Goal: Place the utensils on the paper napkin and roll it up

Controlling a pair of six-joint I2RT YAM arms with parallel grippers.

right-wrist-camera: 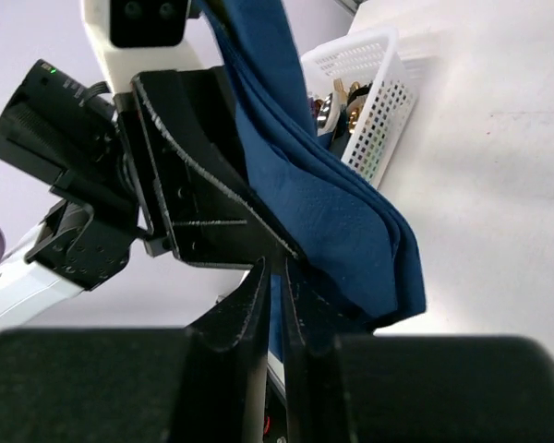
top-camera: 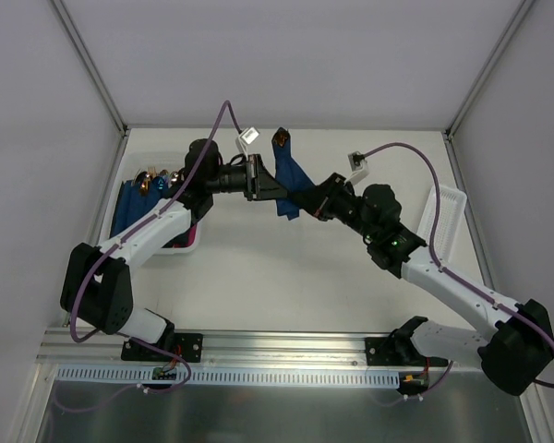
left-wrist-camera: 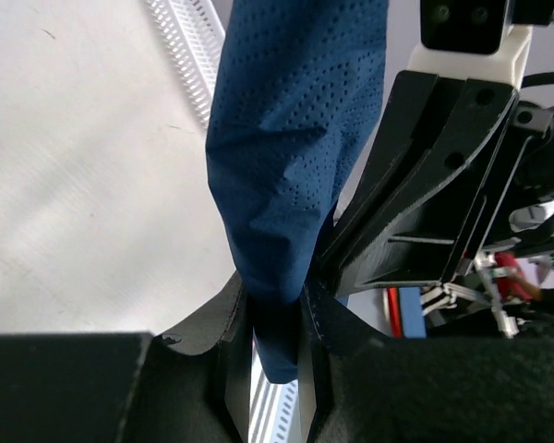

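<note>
Holding napkin (left-wrist-camera: 286, 138) mid-air above far centre of bench (top-camera: 258, 277): left hand (left-wrist-camera: 275, 314) clamped on lower end of bundled sheet. Right hand (right-wrist-camera: 275, 281) meets it from opposite side, jaws nearly together against napkin fold; hold on it unclear. Coppery utensil (top-camera: 280, 139) tip pokes from top. Basket (right-wrist-camera: 374, 88) at far left.

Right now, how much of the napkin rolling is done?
Mostly done, it seems. The paper napkin is already bundled around a utensil, whose coppery tip pokes out the top. In hand: the left gripper and the right gripper both pinch the bundle, which looks lifted between them. Left to do: probably tightening the loose roll and setting it down.
</note>
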